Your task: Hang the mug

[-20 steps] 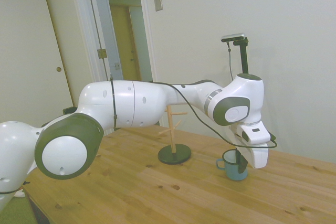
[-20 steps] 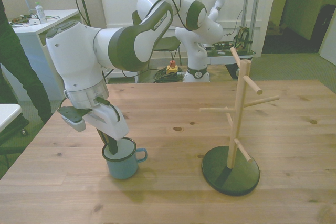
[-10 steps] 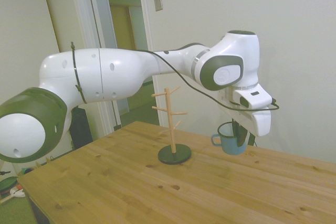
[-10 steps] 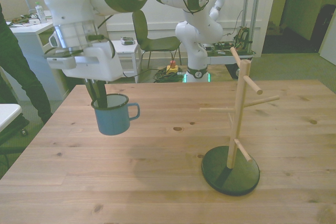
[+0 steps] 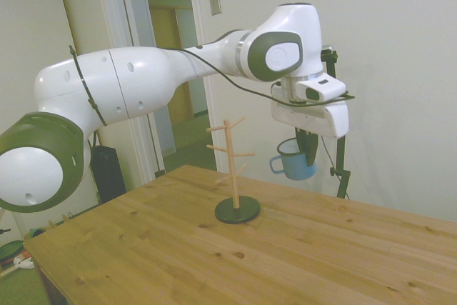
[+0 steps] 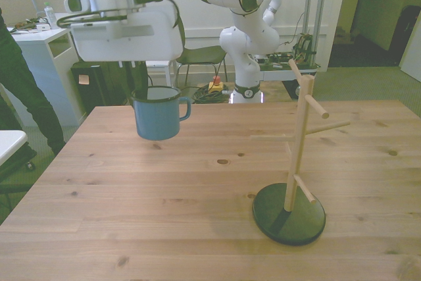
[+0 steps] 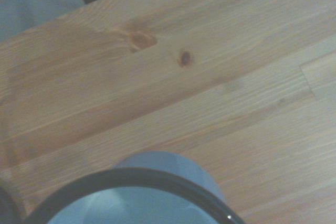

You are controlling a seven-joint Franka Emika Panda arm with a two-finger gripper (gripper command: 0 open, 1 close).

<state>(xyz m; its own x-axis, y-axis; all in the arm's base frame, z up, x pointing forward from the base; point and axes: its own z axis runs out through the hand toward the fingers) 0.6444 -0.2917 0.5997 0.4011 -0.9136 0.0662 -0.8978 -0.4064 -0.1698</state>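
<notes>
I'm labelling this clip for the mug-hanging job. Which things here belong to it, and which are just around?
Belongs to the job:
- mug, held off the table
- hand, shut on the mug's wall
- wooden peg stand

Just around:
- table
- second robot arm
- chair
- person

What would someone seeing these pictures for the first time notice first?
A big white robot arm holds a light-blue mug in the air above the wooden table, its hand gripping the mug's rim, one finger inside. The mug hangs upright toward the front view's left, its handle pointing at the wooden mug tree. That tree stands on a dark round base at the front view's right, all its pegs bare.
</notes>
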